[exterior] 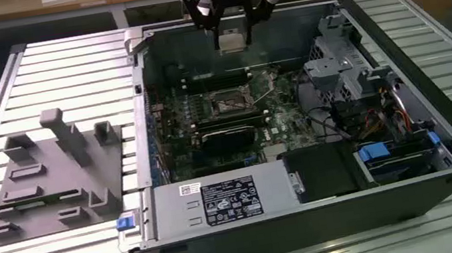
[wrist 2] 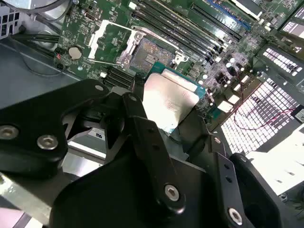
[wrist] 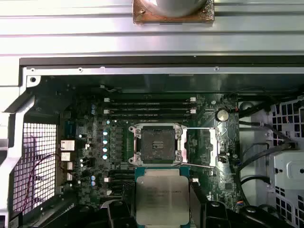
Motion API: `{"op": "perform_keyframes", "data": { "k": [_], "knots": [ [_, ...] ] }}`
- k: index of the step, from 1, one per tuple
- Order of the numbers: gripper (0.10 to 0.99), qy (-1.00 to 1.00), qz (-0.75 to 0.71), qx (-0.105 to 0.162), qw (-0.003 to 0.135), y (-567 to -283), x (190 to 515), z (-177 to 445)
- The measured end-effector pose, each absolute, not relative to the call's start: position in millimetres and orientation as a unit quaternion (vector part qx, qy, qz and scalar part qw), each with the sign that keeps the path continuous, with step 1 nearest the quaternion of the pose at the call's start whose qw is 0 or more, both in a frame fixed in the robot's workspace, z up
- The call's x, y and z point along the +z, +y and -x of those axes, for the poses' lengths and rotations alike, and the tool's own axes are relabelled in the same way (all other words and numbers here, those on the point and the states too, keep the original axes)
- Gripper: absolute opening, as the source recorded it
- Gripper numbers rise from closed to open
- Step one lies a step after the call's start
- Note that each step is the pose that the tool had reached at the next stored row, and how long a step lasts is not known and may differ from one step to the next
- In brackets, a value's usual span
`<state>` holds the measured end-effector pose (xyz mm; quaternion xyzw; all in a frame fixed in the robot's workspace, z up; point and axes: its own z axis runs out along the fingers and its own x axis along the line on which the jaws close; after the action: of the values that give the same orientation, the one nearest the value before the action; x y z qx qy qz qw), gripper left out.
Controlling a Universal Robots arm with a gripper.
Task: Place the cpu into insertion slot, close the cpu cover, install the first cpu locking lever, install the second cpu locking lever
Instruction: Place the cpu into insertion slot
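The hand is hovering above the far edge of the open computer case, and it is clamping the cpu by two opposite sides, the silver top facing both wrist cameras. Down on the green board, the insertion slot is lying bare, its dark centre showing, and the cpu is hanging well above it. The cpu cover is lying swung open just beside the slot. The case is sitting on the slatted metal surface, and a grey fixture is resting beside it towards the surface's edge on the exterior view's left.
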<state>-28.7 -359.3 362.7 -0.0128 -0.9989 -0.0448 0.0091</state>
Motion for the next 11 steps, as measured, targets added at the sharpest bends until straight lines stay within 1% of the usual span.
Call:
{"op": "perform_keyframes", "data": {
  "k": [11],
  "knots": [
    [0.541,-0.999,0.013,-0.045,0.009,-359.3,360.2,28.7]
  ]
}}
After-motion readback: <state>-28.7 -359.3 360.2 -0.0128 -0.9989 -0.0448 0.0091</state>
